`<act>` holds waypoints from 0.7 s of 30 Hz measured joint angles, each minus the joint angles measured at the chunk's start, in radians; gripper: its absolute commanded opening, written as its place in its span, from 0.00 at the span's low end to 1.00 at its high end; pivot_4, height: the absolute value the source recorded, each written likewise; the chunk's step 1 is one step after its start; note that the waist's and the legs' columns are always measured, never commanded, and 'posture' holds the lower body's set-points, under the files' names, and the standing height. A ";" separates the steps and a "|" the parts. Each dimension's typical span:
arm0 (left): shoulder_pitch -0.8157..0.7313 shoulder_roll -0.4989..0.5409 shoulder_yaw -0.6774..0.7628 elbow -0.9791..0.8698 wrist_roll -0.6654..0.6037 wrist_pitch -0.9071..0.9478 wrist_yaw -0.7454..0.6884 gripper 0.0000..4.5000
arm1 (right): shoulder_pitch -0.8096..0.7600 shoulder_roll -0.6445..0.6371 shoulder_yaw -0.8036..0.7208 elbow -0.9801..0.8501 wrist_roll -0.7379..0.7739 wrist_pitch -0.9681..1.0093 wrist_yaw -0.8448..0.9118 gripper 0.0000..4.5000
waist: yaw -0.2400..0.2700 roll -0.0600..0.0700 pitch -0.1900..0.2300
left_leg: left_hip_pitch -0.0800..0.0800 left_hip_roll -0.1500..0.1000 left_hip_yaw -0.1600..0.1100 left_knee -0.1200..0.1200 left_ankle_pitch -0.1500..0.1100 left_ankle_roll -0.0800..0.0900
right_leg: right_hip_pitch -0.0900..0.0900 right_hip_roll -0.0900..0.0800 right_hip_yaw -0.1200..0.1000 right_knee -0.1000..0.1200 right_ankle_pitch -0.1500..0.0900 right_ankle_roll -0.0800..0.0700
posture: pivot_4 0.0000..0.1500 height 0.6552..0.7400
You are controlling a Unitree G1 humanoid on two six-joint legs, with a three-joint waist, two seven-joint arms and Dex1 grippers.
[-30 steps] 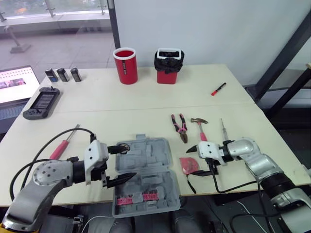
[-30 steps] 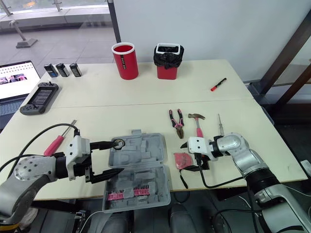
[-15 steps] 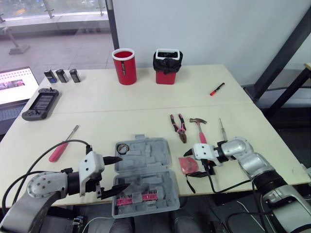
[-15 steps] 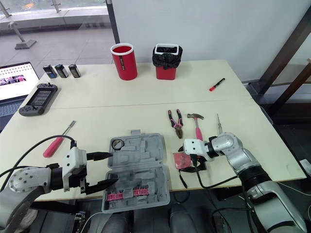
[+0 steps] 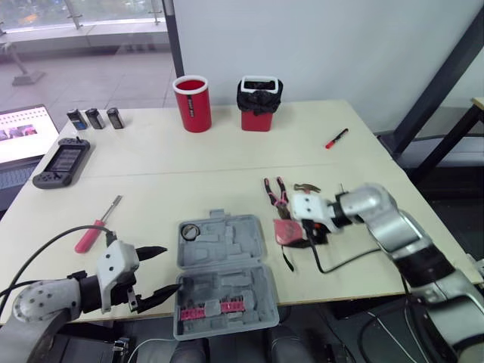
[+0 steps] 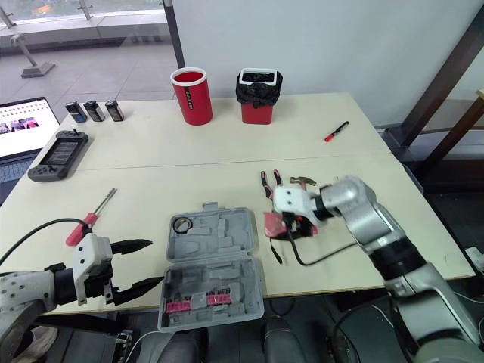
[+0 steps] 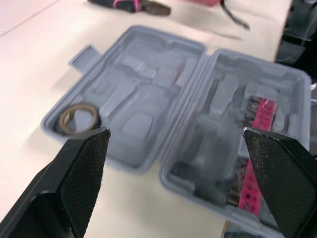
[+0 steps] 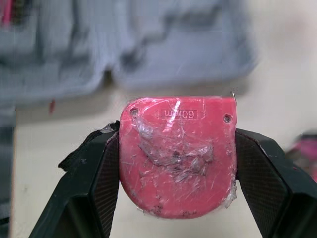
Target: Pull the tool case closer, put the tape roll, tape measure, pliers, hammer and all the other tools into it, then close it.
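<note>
The grey tool case (image 5: pixel 223 276) lies open near the table's front edge, with the tape roll (image 5: pixel 189 231) in a pocket of its far half and pink bits in its near half. My right gripper (image 5: pixel 287 229) is shut on the pink tape measure (image 8: pixel 177 156), held just above the table beside the case's right edge, its black strap (image 5: pixel 289 259) trailing. Behind it lie the pliers (image 5: pixel 272 189) and the hammer (image 5: pixel 306 186). My left gripper (image 5: pixel 155 274) stands open, just left of the case, nothing between its fingers (image 7: pixel 74 173). A red screwdriver (image 5: pixel 94 231) lies further left.
At the back of the table stand a red cup (image 5: pixel 191 103) and a red bin with a black liner (image 5: pixel 258 103). A red marker (image 5: pixel 336 138) lies at the back right. A game controller (image 5: pixel 60 162), batteries (image 5: pixel 94 117) and a laptop (image 5: pixel 19 136) sit at the far left.
My right gripper has lifted the tape measure off the table and carried it away from the front edge, beside the case. My left gripper has drawn back leftward from the case's left edge.
</note>
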State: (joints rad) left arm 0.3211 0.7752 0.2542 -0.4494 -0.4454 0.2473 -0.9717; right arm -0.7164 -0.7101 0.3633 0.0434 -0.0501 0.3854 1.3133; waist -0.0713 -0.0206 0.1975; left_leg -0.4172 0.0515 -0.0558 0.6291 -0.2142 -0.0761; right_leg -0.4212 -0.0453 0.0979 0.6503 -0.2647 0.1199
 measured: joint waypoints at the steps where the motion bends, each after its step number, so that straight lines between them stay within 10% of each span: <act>1: 0.015 -0.005 0.006 -0.006 0.001 0.000 0.010 1.00 | -0.051 0.020 0.021 -0.003 -0.007 0.058 0.006 0.64 | 0.000 0.000 0.000 | 0.000 0.000 0.000 0.000 0.000 0.000 | 0.000 0.000 0.000 0.000 0.000 0.000 | 1.00 1.00; 21: 0.155 -0.043 0.017 -0.150 0.064 0.024 0.147 1.00 | -0.278 0.337 0.359 0.313 -0.284 0.074 -0.132 0.64 | -0.001 0.000 0.000 | -0.002 0.000 0.001 0.000 0.000 0.000 | -0.003 0.000 0.000 0.000 0.000 0.000 | 1.00 1.00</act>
State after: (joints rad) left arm 0.4763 0.7327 0.2716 -0.5992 -0.3811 0.2711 -0.8245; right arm -0.9942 -0.3731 0.7224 0.3559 -0.3340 0.4590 1.1811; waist -0.0725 -0.0210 0.1973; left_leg -0.4193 0.0516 -0.0551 0.6286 -0.2143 -0.0762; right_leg -0.4242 -0.0455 0.0977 0.6505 -0.2645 0.1196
